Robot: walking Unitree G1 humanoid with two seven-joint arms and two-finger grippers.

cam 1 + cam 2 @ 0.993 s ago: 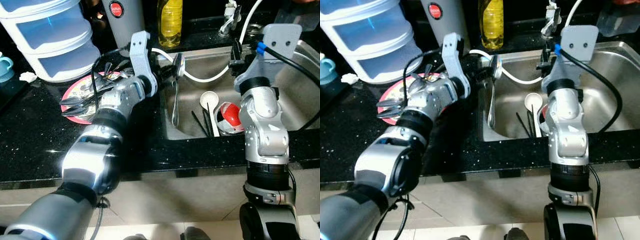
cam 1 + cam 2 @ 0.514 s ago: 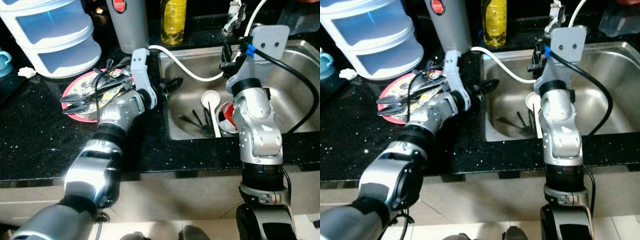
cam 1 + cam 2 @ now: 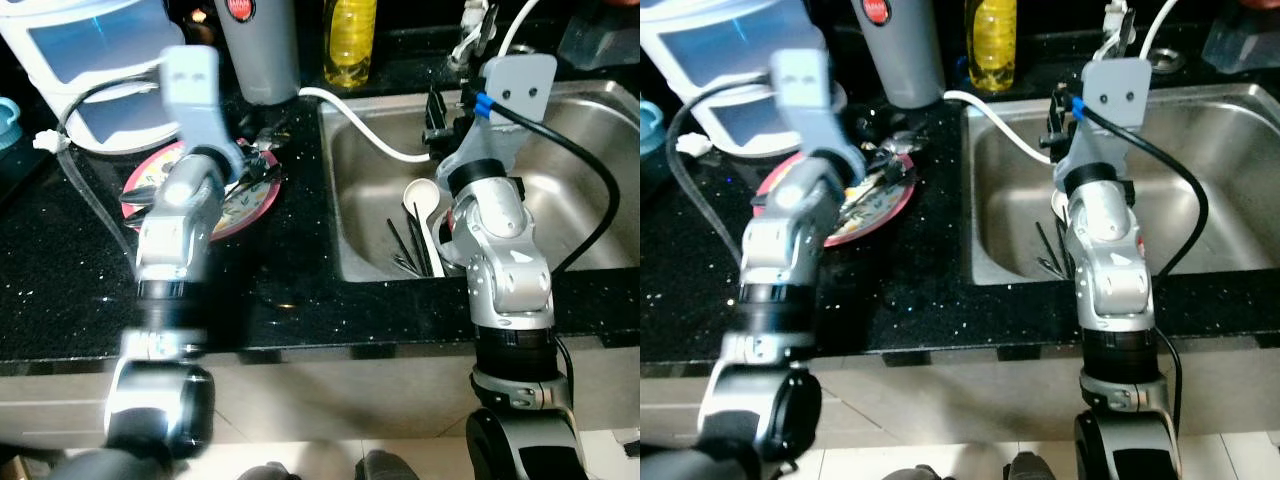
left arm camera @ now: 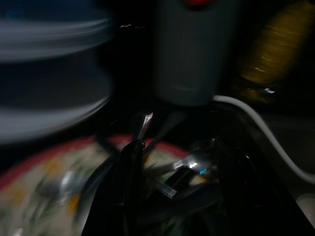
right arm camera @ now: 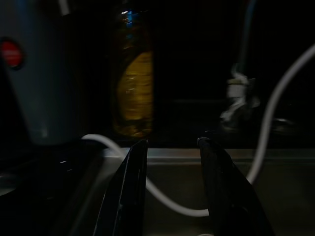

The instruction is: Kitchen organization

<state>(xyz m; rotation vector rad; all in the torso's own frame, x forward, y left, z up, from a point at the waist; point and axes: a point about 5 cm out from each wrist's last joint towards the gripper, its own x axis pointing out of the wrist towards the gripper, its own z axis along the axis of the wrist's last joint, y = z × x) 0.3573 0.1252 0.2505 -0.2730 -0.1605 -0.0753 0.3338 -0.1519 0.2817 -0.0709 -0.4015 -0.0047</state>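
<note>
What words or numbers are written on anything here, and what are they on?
Round red badge on the tall grey canister: white lettering, too small and blurred to read.
Yellow plastic bottle: no label readable.
Red-rimmed patterned plate: pictures, no words legible.
Nothing else shows writing.

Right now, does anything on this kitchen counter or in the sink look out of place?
Yes. Metal cutlery lies heaped on the red-rimmed patterned plate, and black chopsticks with a white spoon lie loose in the steel sink. A white hose trails over the rim.
</note>
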